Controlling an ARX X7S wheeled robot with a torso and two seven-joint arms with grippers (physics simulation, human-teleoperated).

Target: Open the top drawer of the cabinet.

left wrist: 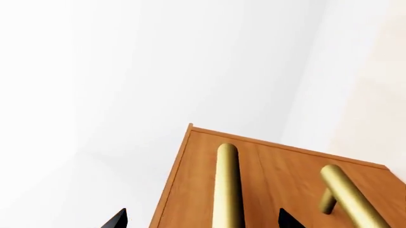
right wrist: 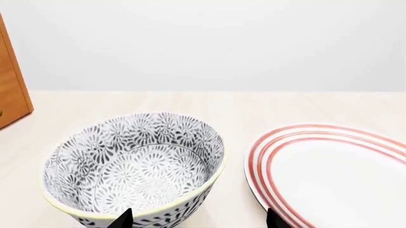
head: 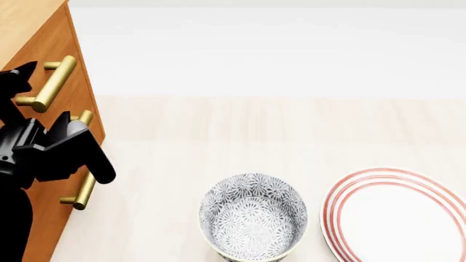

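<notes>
The orange-brown cabinet (head: pixel 73 65) stands at the left edge of the head view, its brass handles running away from me. The top drawer (left wrist: pixel 190 190) shows no gap around its front. Its brass bar handle (left wrist: pixel 227 185) (head: pixel 51 82) lies between the two dark fingertips of my left gripper (left wrist: pixel 203 221), which is open around the bar without closing on it. One black fingertip (head: pixel 26 70) shows beside that handle. A lower handle (left wrist: pixel 345 194) runs parallel to it. My right gripper (right wrist: pixel 198 219) is open, low beside the bowl, holding nothing.
A grey floral-patterned bowl (head: pixel 252 215) (right wrist: pixel 136 164) sits on the pale wooden table (head: pixel 218 142). A white plate with red rings (head: pixel 396 215) (right wrist: pixel 336 175) lies to its right. My black left arm (head: pixel 51 150) covers part of a lower brass handle (head: pixel 82 191).
</notes>
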